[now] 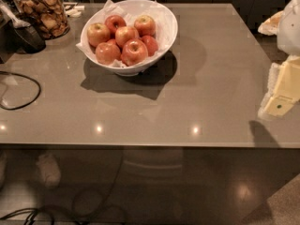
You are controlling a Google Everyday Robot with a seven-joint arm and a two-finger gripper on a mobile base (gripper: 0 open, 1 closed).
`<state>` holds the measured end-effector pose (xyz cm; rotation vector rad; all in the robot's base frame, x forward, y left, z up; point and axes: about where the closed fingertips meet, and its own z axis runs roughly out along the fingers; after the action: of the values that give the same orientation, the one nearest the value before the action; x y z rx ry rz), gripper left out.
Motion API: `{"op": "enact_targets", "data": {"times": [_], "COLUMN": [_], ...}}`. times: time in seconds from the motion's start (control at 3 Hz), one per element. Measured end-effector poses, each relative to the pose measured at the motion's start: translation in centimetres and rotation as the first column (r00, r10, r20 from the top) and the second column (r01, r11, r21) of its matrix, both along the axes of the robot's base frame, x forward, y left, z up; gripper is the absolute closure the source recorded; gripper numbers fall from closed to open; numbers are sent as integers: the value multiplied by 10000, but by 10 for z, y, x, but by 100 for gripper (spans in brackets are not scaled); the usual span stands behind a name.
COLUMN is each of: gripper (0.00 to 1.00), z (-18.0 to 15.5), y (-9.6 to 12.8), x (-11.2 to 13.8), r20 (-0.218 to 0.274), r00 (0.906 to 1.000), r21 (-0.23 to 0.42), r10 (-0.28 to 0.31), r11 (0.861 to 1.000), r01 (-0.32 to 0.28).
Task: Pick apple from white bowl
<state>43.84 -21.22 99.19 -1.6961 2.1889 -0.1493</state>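
Note:
A wide white bowl [171,29] lined with crumpled white paper stands on the grey table at the back, left of centre. It holds several red-and-yellow apples. The large apple [134,51] at the front of the pile is red with yellowish streaks around its stem dimple. A paler, yellower apple [98,33] lies at the left and a small dark red one [150,44] at the right. My gripper [280,93], pale yellow and white, hangs at the far right edge over the table's right side, well away from the bowl and lower in the picture.
A glass jar of brown snacks [44,11] stands at the back left with a dark scoop-like object [27,35] beside it. A black cable loop [21,90] lies on the left of the table [187,102]. The table's front edge runs across the lower picture; cables lie on the floor below.

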Motion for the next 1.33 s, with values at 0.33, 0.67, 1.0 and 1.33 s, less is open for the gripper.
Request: {"op": "enact_targets", "data": {"times": [0.33, 0.67, 1.0, 1.33], "gripper": [0, 0, 0, 0], "z": [0, 18, 21, 23], "y": [0, 31, 36, 41], "x": [0, 30, 33, 33], "r20": [0, -159, -46, 158], "r00": [10000, 9998, 10000, 9999], "r21": [0, 35, 64, 182], "r10": [0, -90, -21, 22], "r11": [10000, 10000, 10000, 9998], "r01": [0, 90, 21, -25]}}
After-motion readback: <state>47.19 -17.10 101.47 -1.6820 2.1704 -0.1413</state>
